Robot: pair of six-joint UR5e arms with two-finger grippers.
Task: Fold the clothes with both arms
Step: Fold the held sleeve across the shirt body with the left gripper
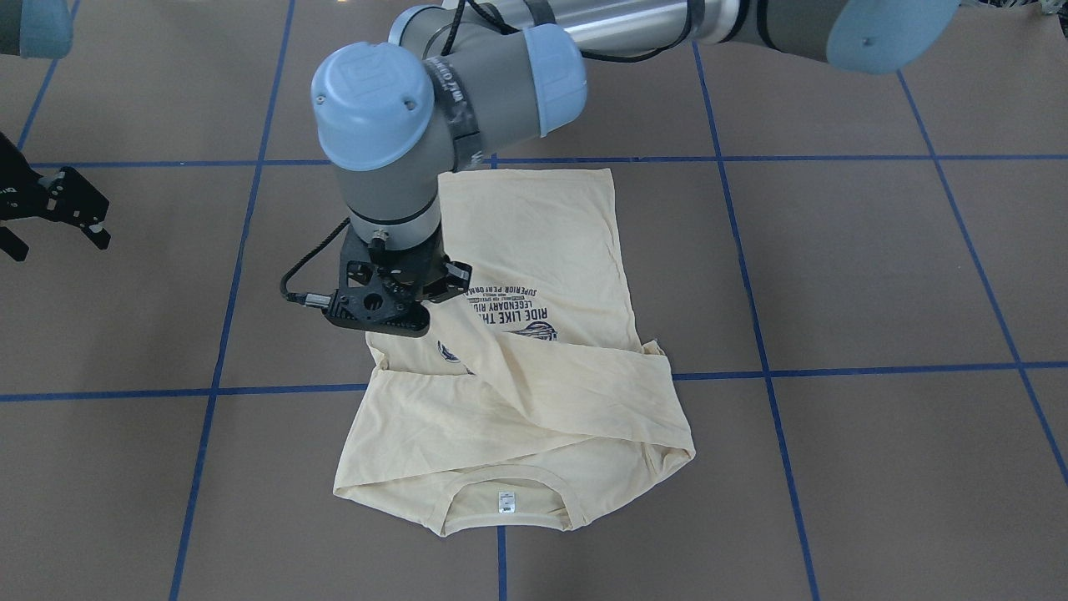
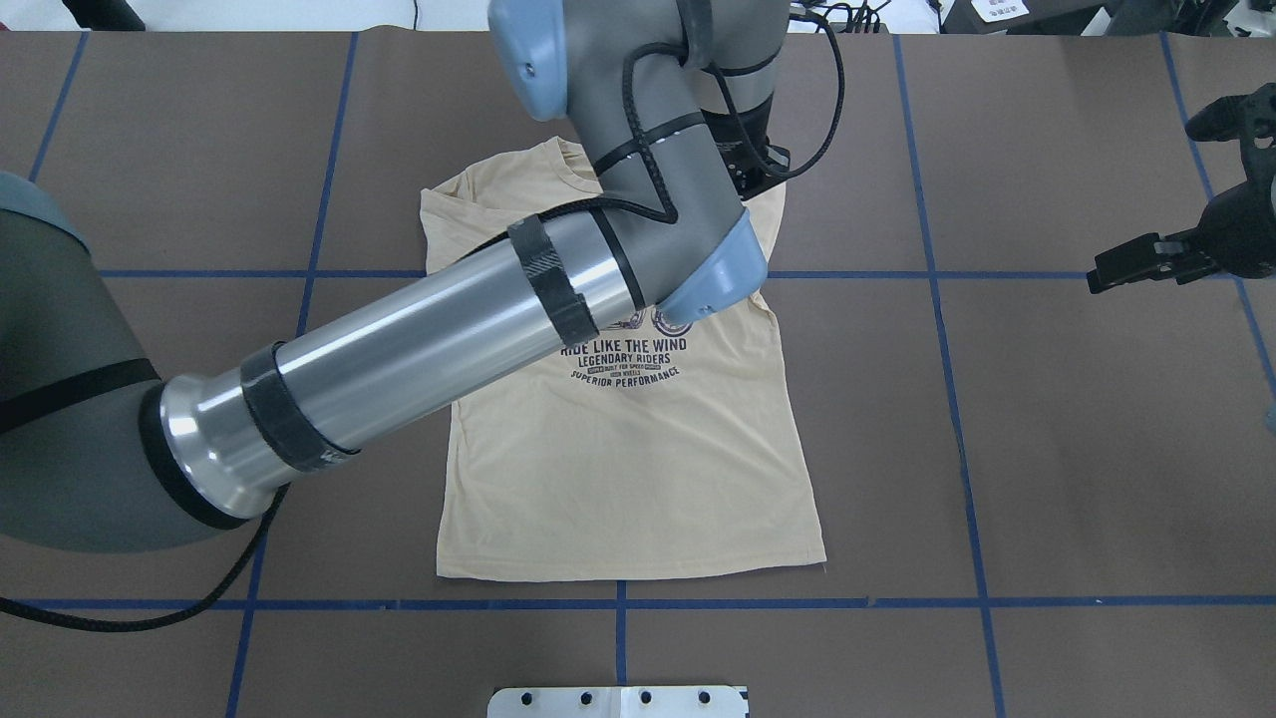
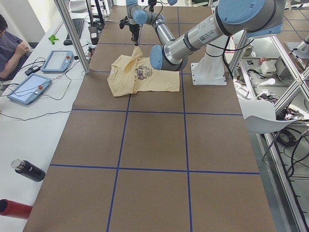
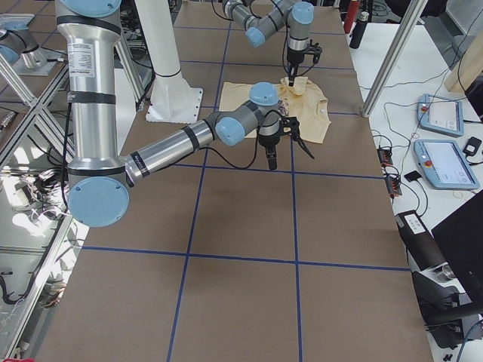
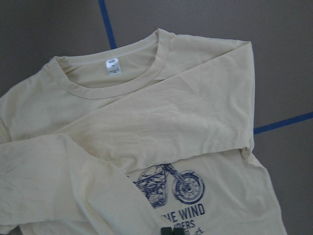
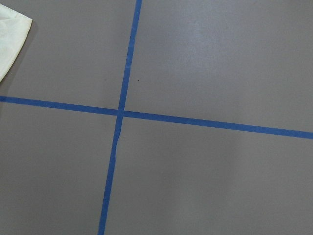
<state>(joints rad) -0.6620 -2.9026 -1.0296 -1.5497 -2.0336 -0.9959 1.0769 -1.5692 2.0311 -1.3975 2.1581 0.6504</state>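
The pale yellow shirt (image 1: 534,234) lies print-up mid-table, its neck label (image 1: 506,502) at the end far from the robot. One sleeve is folded across the chest (image 5: 195,122). My left gripper (image 1: 392,321) hangs over the shirt's side by the motorcycle print, shut on the other sleeve, which rises off the table to the fingertips (image 5: 171,231). In the overhead view the left arm hides most of the shirt's upper half (image 2: 618,459). My right gripper (image 1: 50,238) hovers open above bare table, well away from the cloth (image 2: 1107,274); only the shirt's shoulder corner (image 6: 12,34) shows in its wrist view.
Blue tape lines (image 2: 937,299) divide the brown table into squares. The robot's white base plate (image 2: 618,701) sits at the near edge. On a side bench lie two tablets (image 3: 58,60) and a dark bottle (image 3: 29,170), with a person (image 3: 9,43) seated there.
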